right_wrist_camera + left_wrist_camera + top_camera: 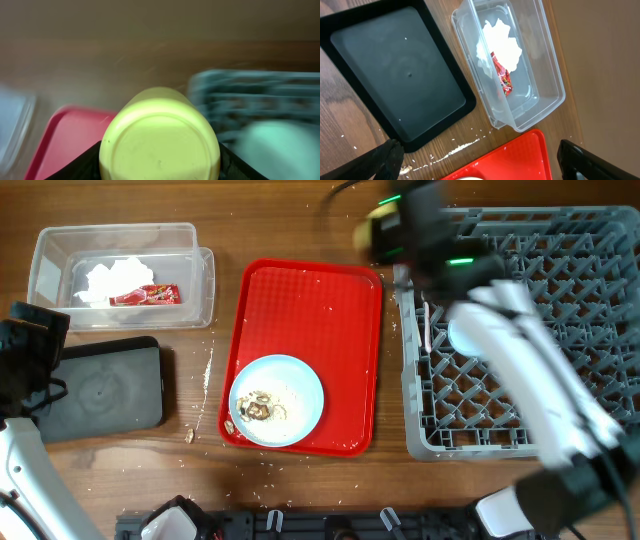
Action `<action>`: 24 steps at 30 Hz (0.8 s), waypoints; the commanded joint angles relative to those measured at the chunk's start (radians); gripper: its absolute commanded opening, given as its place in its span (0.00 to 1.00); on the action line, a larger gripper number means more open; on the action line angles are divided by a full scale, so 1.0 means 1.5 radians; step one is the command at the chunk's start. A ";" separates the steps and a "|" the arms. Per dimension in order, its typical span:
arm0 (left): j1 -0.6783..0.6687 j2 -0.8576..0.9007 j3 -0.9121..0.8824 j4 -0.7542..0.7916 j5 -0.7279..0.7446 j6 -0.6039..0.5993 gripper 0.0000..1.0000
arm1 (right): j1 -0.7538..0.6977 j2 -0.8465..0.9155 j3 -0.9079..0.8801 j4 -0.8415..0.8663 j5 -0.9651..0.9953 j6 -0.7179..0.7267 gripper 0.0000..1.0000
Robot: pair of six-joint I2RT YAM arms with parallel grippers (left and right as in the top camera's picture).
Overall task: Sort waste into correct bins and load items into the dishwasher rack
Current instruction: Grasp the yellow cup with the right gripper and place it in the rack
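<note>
Just past the far right corner of the red tray (350,310), the right gripper (385,235) is clamped round a small yellow cup (368,228). It holds the cup in the air, not yet over the pegs of the grey rack (560,240) that stands to the right of the tray. The wrist view shows the cup's flat bottom filling the frame, with dark fingers on both sides low down, and everything around it is smeared.

That smear worries me. A grip on a smooth round cup can slip if the arm swings fast, and the cup would then drop onto the tray or bounce off the rack's wall. It could also clip the rack's rim or a peg on the way in. It might even come down on the pale bowl (468,335) that seems to sit in the rack, half hidden under the arm.

On the tray's near left part, the light blue plate (300,380) carries brown scraps (257,408). If it is loaded like that, the food ends up in the rack.

Left of the tray, the napkin (115,277) and red wrapper (148,296) lie in the clear tub (45,255). The black tray (100,390) looks bare. The left gripper (480,165) hangs wide open there, holding nothing. Crumbs (208,370) dot the table just left of the tray.
</note>
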 commanded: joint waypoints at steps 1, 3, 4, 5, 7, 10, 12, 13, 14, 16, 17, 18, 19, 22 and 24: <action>0.002 -0.001 -0.001 0.002 -0.002 0.011 1.00 | -0.175 -0.061 0.009 -0.034 0.018 0.011 0.56; 0.002 -0.001 -0.001 0.002 -0.002 0.011 1.00 | -0.297 -0.053 0.008 -0.062 -0.005 0.010 0.56; 0.002 -0.001 -0.001 0.002 -0.002 0.011 1.00 | -0.342 -0.041 0.005 -0.069 -0.027 0.010 0.56; 0.002 -0.001 -0.001 0.002 -0.002 0.011 1.00 | -0.376 -0.025 -0.002 -0.070 -0.041 0.010 0.56; 0.002 -0.001 -0.001 0.002 -0.002 0.011 1.00 | -0.421 0.024 -0.016 -0.073 -0.047 0.015 0.57; 0.002 -0.001 -0.001 0.002 -0.002 0.011 1.00 | -0.447 0.093 -0.020 -0.083 -0.047 0.019 0.60; 0.002 -0.001 -0.001 0.002 -0.002 0.011 1.00 | -0.452 0.128 -0.020 -0.096 -0.048 0.029 0.68; 0.002 -0.001 -0.001 0.002 -0.002 0.011 1.00 | -0.452 0.129 -0.020 -0.100 -0.048 0.029 0.71; 0.002 -0.001 -0.001 0.002 -0.002 0.011 1.00 | -0.452 0.127 -0.020 -0.101 -0.048 0.029 0.75; 0.002 -0.001 -0.001 0.002 -0.002 0.011 1.00 | -0.452 0.111 -0.020 -0.111 -0.048 0.028 0.90; 0.002 -0.001 -0.001 0.002 -0.002 0.011 1.00 | -0.452 0.104 -0.019 -0.116 -0.048 0.028 1.00; 0.002 -0.001 -0.001 0.002 -0.002 0.011 1.00 | -0.452 0.087 -0.019 -0.125 -0.051 0.028 1.00; 0.002 -0.001 -0.001 0.002 -0.002 0.011 1.00 | -0.452 0.061 -0.019 -0.131 -0.071 0.028 1.00; 0.002 -0.001 -0.001 0.002 -0.002 0.011 1.00 | -0.452 -0.045 -0.019 -0.111 -0.271 0.028 1.00; 0.002 -0.001 -0.001 0.002 -0.002 0.011 1.00 | -0.452 -0.098 -0.019 -0.056 -0.438 0.033 1.00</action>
